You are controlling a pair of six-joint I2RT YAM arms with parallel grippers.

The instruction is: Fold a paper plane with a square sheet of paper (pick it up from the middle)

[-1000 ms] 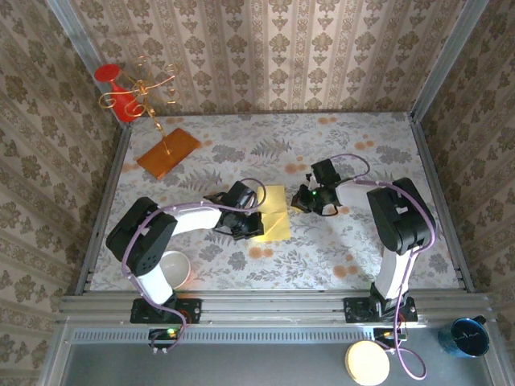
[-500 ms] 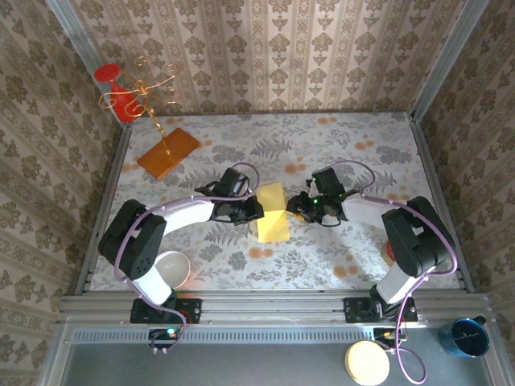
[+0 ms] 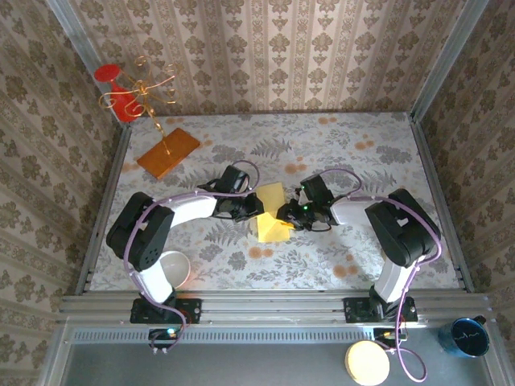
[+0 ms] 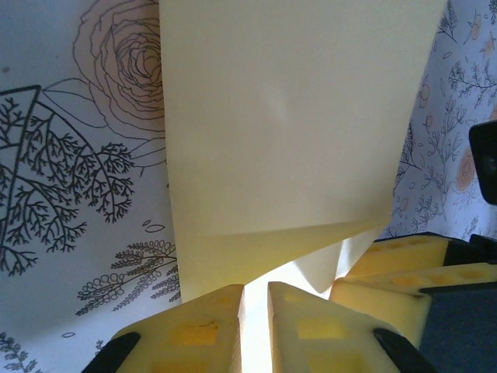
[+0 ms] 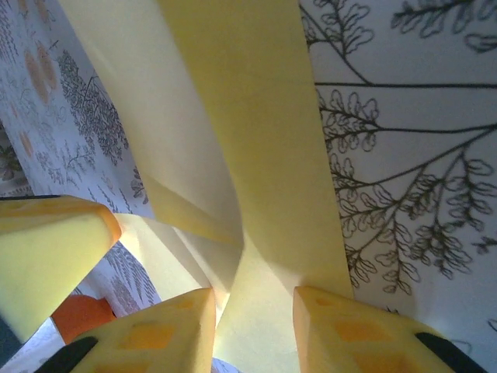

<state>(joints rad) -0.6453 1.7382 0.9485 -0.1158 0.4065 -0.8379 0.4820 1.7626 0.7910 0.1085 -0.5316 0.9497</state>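
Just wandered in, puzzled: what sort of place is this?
Likely a robot test booth dressed as a home: patterned wallpaper panels in a metal frame, and two bolted-down black-and-white robot arms working a pale-yellow paper sheet.

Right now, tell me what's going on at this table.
Two robot arms are folding a pale-yellow sheet of paper in the middle of the floral table. The left gripper pinches one edge between nearly closed fingers; the right gripper straddles a raised fold from the opposite side, though whether it clamps is unclear. The sheet is creased and layered, not yet a plane.
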